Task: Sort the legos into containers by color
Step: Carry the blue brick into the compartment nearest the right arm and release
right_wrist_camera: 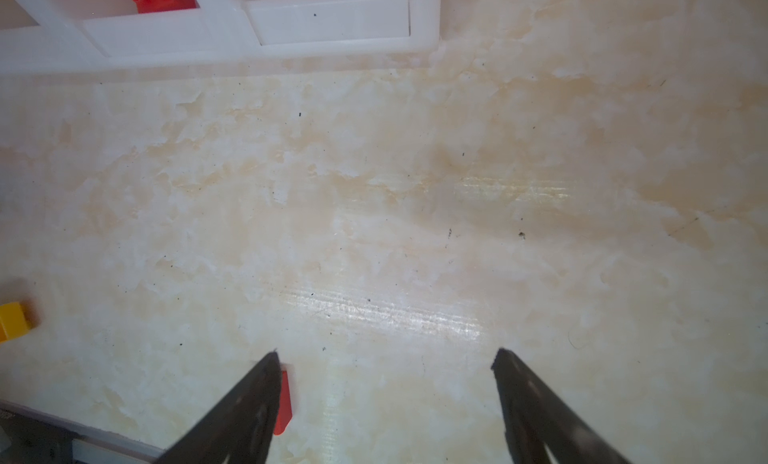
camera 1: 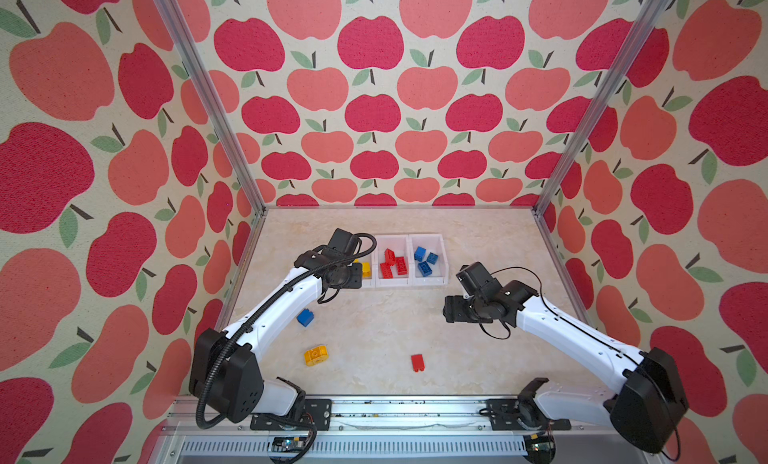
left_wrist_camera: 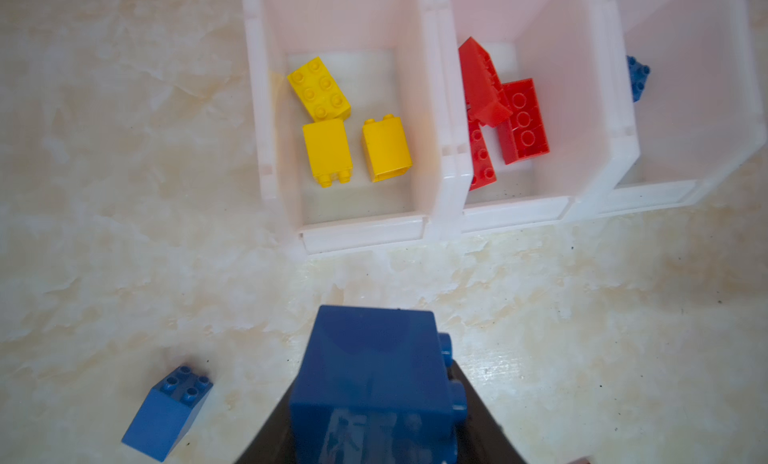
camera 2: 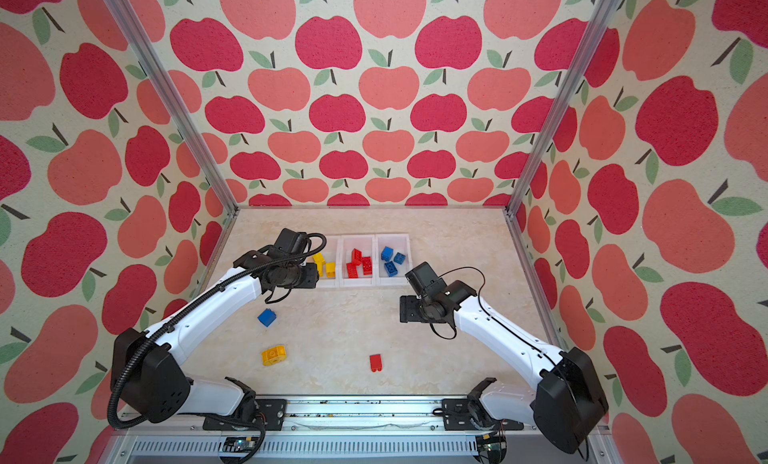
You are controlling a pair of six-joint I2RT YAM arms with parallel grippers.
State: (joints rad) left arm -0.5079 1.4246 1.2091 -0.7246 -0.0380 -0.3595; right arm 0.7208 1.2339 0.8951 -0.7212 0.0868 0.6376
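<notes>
In both top views the left arm hides its own tool and part of the leftmost of 3 joined white containers (camera 1: 409,282). The left wrist view shows the left tool (left_wrist_camera: 374,383) clamped on a held blue brick (left_wrist_camera: 370,358), at the lower centre of that frame, with the containers in its upper half. Leftmost bin: 3 yellow bricks (left_wrist_camera: 328,150). Middle: overlapping red bricks (left_wrist_camera: 523,121), count unclear. Right bin, cut off there: blue bricks (camera 1: 426,260). The right tool (right_wrist_camera: 384,354) has its fingers spread apart over the bench (right_wrist_camera: 374,192). Loose in the lower frame: blue brick (camera 1: 305,317), rounded yellow piece (camera 1: 316,355), red brick (camera 1: 417,362).

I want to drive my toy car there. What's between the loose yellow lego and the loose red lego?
Nothing. Only bare table lies between the yellow lego and the red lego, as both top views show.
</notes>
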